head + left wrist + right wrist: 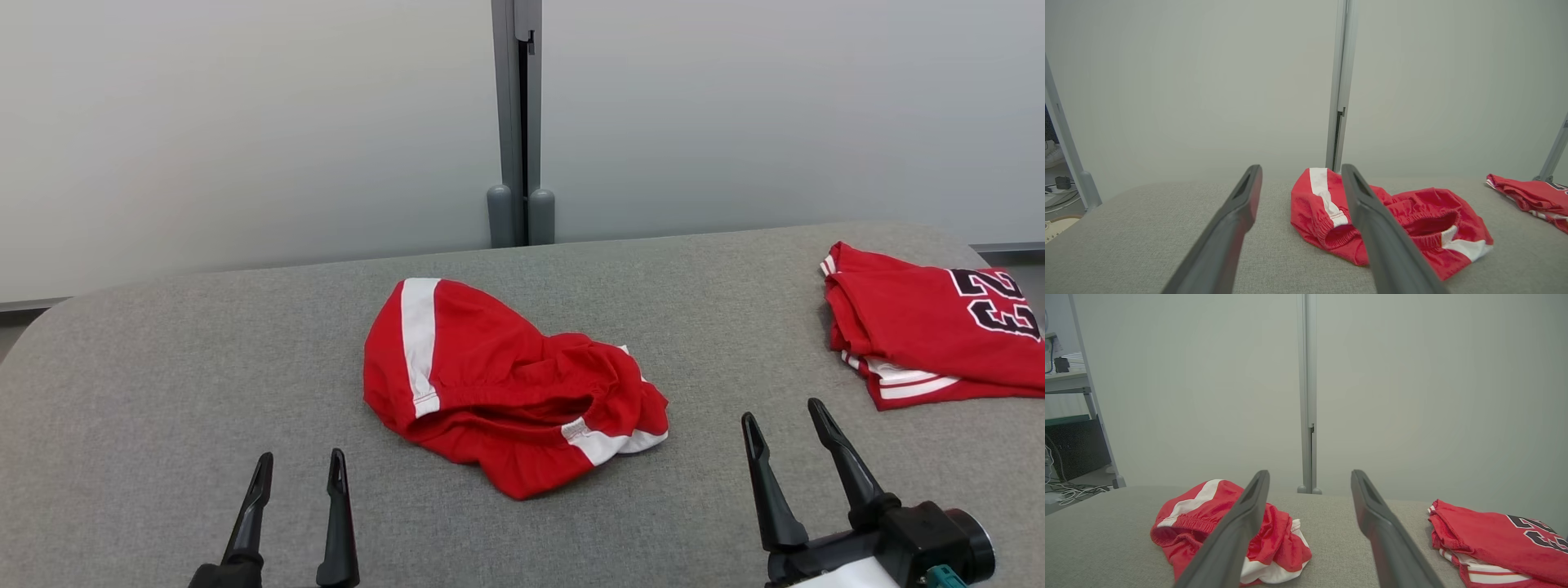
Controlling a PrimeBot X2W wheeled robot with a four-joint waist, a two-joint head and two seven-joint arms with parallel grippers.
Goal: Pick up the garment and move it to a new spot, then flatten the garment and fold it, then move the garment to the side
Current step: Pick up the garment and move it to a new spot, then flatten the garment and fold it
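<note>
With my left gripper [300,457] and right gripper [784,412] both open and empty, just short of the crumpled red shorts [506,384] lying mid-worktop [163,367], I'd pinch what looks like the elastic waistband [522,412] at two spread points, clear of the folded jersey [931,327].

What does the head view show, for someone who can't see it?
Crumpled red shorts with white stripes lie on a grey table; a folded red number-23 jersey sits far right. The left end effector and right end effector wait open in front.
</note>
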